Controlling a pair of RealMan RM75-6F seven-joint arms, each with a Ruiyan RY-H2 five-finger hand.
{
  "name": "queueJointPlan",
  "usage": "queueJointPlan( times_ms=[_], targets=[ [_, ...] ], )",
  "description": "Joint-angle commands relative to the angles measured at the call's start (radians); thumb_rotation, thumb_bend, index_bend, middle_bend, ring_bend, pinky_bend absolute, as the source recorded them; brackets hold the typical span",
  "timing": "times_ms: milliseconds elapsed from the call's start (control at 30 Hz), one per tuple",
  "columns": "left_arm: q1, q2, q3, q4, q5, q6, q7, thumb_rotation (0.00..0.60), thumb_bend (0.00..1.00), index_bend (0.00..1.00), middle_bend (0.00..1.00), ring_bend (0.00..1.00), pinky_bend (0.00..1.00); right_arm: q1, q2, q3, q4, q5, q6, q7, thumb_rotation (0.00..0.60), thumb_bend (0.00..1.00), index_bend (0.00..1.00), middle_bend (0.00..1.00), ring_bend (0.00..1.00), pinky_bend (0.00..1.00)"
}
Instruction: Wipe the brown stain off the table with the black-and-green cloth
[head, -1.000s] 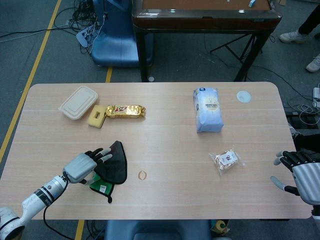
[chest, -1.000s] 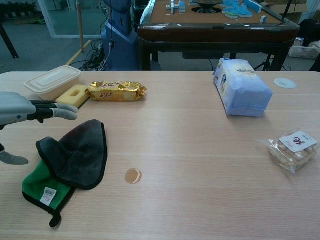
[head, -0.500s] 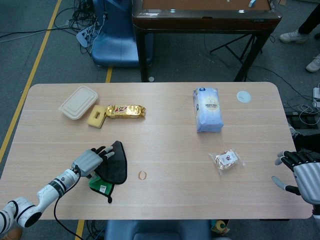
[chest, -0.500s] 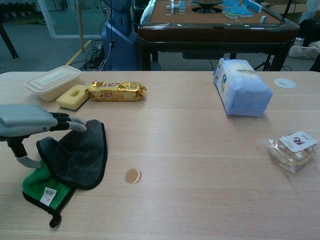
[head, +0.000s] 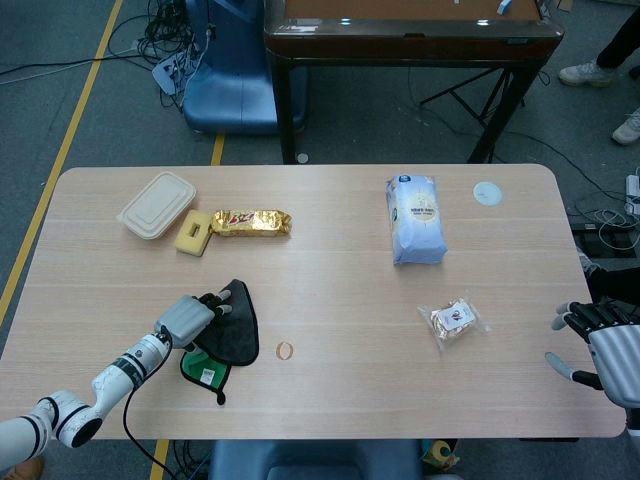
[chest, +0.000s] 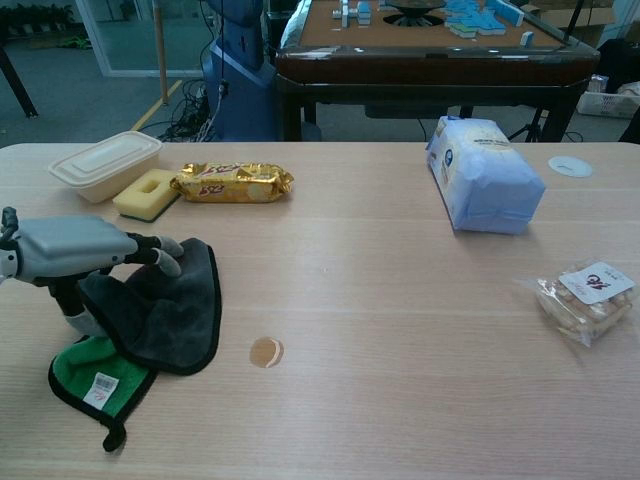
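Note:
The black-and-green cloth (head: 230, 330) (chest: 165, 315) lies folded near the table's front left, black layer on top and a green corner with a white tag toward the front. My left hand (head: 190, 315) (chest: 80, 250) is on its left part, fingers curled over the black top edge and thumb underneath, gripping it. The small round brown stain (head: 285, 351) (chest: 266, 352) sits on the bare wood just right of the cloth. My right hand (head: 600, 345) hovers at the table's right edge with fingers spread, holding nothing; only the head view shows it.
A beige lidded box (head: 156, 205), a yellow sponge (head: 194, 235) and a gold snack bar (head: 250, 222) lie at the back left. A blue-white bag (head: 413, 220) and a white disc (head: 487, 193) are back right. A clear snack packet (head: 455, 320) lies right of centre.
My left hand has dropped onto the cloth and curled its fingers over it; the cloth has bunched and shifted slightly to the right. The right hand has barely moved.

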Motion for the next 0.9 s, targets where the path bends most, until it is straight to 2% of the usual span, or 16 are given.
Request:
queueJointPlan(
  times_ms=[33,167,267,567,900],
  targets=[
    [0.001,-0.029,0.016,0.041,0.032,0.038,-0.042,0.600,0.17,0.47,0.32,0.41,0.69,-0.001,0.000,0.000,0.001,0.000,0.001,0.001,0.600,0.26,0.47,0.37,0.34,0.31],
    [0.002,-0.038,0.025,0.066,0.056,0.082,-0.089,0.600,0.17,0.63,0.54,0.58,0.84,-0.004,0.000,-0.001,0.001,-0.001,0.005,0.003,0.600,0.25,0.47,0.37,0.34,0.31],
    [-0.001,-0.020,0.023,0.046,0.056,0.097,-0.106,0.600,0.17,0.66,0.63,0.65,0.89,-0.005,0.000,0.000,0.002,-0.002,0.008,0.005,0.600,0.25,0.47,0.37,0.34,0.31],
    [-0.017,0.049,-0.007,-0.116,0.031,0.123,-0.130,0.600,0.17,0.65,0.66,0.67,0.91,-0.005,-0.005,-0.001,0.009,-0.004,0.008,0.012,0.600,0.25,0.47,0.37,0.34,0.31],
    [-0.091,-0.027,-0.039,-0.194,-0.028,0.027,-0.021,0.600,0.17,0.65,0.66,0.67,0.91,-0.003,-0.007,0.000,0.009,-0.004,0.004,0.011,0.600,0.25,0.47,0.37,0.34,0.31]
  ],
)
